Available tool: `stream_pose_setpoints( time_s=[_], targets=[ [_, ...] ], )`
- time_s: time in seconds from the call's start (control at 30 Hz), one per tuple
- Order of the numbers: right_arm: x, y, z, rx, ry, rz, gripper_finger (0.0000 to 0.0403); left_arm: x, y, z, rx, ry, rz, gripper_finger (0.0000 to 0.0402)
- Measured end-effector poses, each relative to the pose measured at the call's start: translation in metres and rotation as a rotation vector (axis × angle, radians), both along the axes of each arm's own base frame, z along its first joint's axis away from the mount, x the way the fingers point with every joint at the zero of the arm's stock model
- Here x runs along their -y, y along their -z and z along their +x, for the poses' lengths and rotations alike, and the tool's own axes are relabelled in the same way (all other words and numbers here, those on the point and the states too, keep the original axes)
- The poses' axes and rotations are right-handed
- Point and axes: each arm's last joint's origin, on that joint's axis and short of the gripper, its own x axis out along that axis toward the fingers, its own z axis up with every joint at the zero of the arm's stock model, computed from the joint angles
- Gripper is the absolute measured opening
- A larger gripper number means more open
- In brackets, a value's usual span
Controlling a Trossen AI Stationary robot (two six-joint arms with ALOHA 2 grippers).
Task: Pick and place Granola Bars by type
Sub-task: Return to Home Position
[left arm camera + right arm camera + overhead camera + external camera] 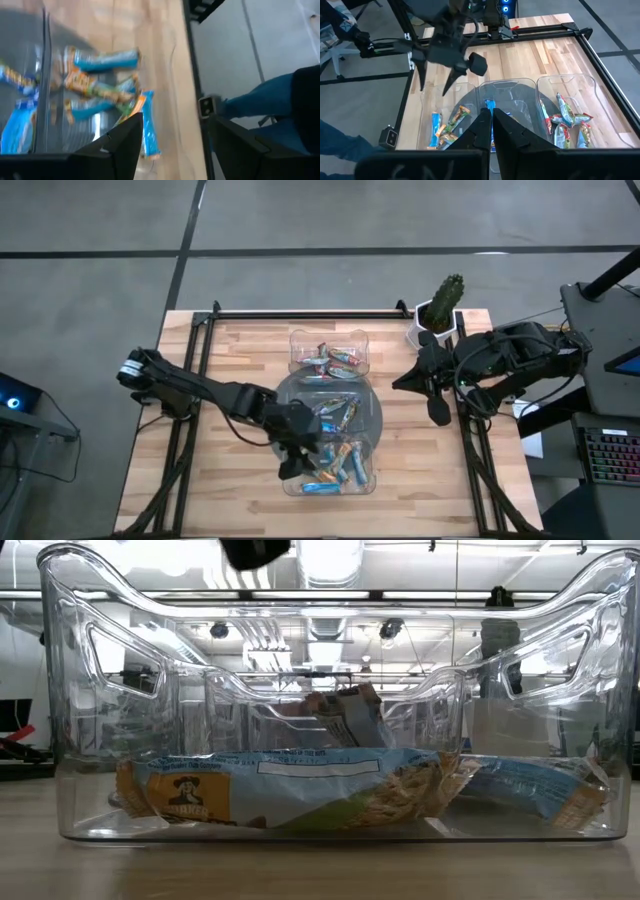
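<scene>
A clear three-compartment tray sits mid-table. Blue and orange-brown granola bars lie flat in its near compartment, also seen in the left wrist view and the low view. A few blue and multicoloured bars lie in the middle compartment, and dark multicoloured bars in the far one. My left gripper hangs open and empty above the near compartment's left end, fingers pointing down. My right gripper waits shut, raised to the right of the tray.
A cactus in a white pot stands at the table's far right corner, close to the right arm. Black frame rails run along the far edge and both sides. A person's blue-clad leg shows beyond the table's near edge.
</scene>
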Motion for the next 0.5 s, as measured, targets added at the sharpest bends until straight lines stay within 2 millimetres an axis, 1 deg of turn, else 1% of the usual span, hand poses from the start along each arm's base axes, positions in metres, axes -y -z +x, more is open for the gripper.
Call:
stream_pose_setpoints(
  time_s=[0.13, 0.23, 0.3, 0.4, 0.5],
  targets=[
    [0.000, 0.000, 0.000, 0.000, -0.001, -0.002, 0.0008, -0.001, -0.025, -0.001, 0.093, 0.018, 0.009, 0.0188],
    [0.000, 0.000, 0.000, 0.001, -0.007, -0.010, 0.0008, -0.003, -0.040, -0.005, 0.140, 0.014, 0.037, 0.0156],
    [0.000, 0.000, 0.000, 0.001, -0.009, -0.013, 0.0008, -0.006, -0.047, -0.008, 0.152, -0.002, 0.070, 0.0132],
    [0.000, 0.000, 0.000, 0.002, -0.013, -0.019, 0.0008, -0.012, -0.058, -0.018, 0.160, -0.027, 0.114, 0.0102],
    [0.000, 0.000, 0.000, 0.004, -0.016, -0.038, 0.0008, -0.019, -0.070, -0.031, 0.208, -0.090, 0.152, 0.0077]
  ],
)
